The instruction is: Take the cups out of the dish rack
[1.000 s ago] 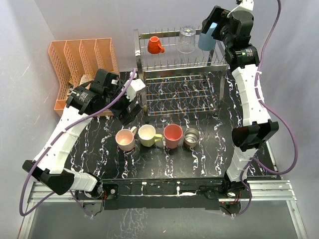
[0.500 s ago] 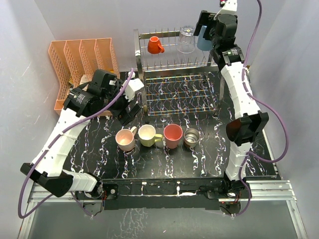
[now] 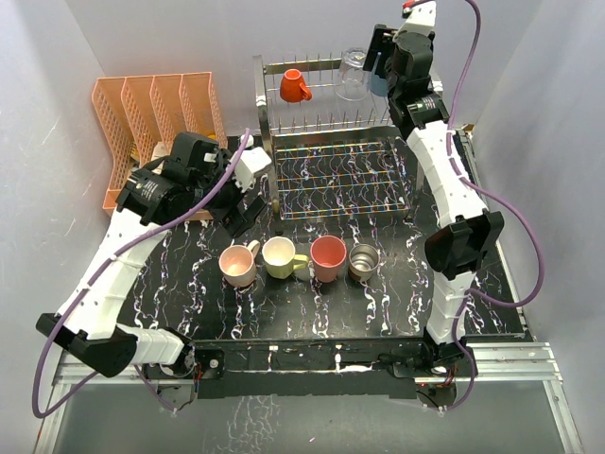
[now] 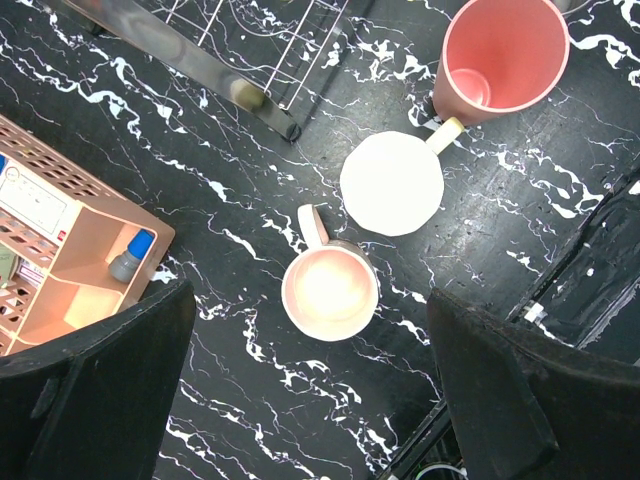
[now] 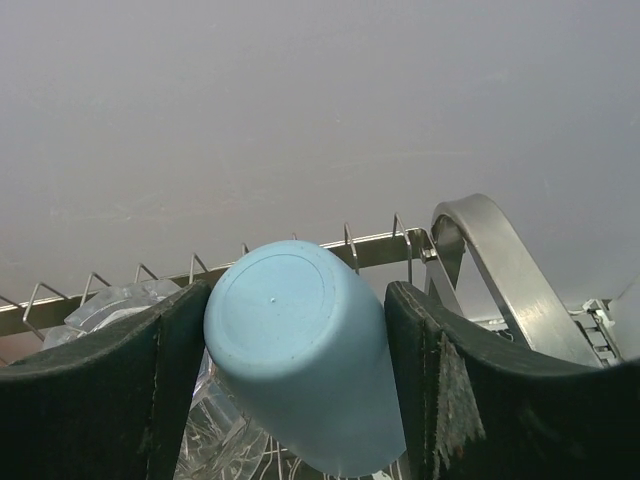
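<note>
The chrome dish rack (image 3: 331, 121) stands at the back. On its upper tier are a small orange mug (image 3: 293, 86), a clear glass (image 3: 354, 76) and a light blue tumbler (image 5: 300, 350), which is upturned and tilted. My right gripper (image 5: 297, 295) is closing on the tumbler, one finger on each side, with the rack's loop (image 5: 500, 270) to the right. The pale pink mug (image 3: 236, 265), yellow mug (image 3: 280, 255), salmon-red cup (image 3: 328, 257) and steel cup (image 3: 363, 262) stand in a row on the table. My left gripper (image 4: 310, 290) is open and empty above the pink mug (image 4: 330, 293).
A peach slotted organizer (image 3: 156, 113) stands at the back left, close behind my left arm, with small items in it (image 4: 130, 255). The rack's lower tier (image 3: 345, 180) holds nothing. White walls close in the back and both sides.
My right arm has swung left and its gripper has moved in around the blue tumbler on the upper tier. My left arm has shifted only slightly.
</note>
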`<state>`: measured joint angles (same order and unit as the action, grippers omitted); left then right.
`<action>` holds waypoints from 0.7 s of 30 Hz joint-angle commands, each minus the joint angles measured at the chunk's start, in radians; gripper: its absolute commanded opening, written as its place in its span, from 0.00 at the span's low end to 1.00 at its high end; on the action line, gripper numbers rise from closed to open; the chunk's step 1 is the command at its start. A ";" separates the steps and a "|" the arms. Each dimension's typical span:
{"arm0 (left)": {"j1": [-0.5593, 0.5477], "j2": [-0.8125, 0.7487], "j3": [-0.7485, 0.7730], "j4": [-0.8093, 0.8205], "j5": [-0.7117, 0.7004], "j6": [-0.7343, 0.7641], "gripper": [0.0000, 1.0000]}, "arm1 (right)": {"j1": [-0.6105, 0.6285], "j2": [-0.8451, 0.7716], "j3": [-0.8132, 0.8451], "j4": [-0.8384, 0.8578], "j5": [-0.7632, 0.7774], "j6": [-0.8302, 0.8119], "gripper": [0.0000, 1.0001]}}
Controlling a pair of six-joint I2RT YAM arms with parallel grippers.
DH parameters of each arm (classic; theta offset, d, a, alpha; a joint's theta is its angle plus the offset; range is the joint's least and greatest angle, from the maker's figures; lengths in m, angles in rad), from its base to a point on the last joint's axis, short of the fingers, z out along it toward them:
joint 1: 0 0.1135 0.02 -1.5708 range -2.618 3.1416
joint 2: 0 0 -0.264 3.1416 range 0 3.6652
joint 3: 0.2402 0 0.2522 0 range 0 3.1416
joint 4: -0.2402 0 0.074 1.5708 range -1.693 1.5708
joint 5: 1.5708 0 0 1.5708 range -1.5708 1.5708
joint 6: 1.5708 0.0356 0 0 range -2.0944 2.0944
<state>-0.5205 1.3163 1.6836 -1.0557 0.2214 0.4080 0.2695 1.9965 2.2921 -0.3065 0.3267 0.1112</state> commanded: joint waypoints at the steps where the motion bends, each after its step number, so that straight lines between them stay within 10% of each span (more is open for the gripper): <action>1: 0.004 -0.050 -0.009 0.005 0.000 -0.010 0.97 | 0.008 -0.036 -0.045 -0.016 0.025 -0.013 0.68; 21: 0.003 -0.071 -0.035 0.025 -0.007 -0.010 0.97 | -0.061 -0.130 -0.084 -0.054 -0.358 0.208 0.76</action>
<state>-0.5205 1.2800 1.6520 -1.0397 0.2180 0.4065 0.1986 1.9209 2.2089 -0.3313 0.1074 0.2638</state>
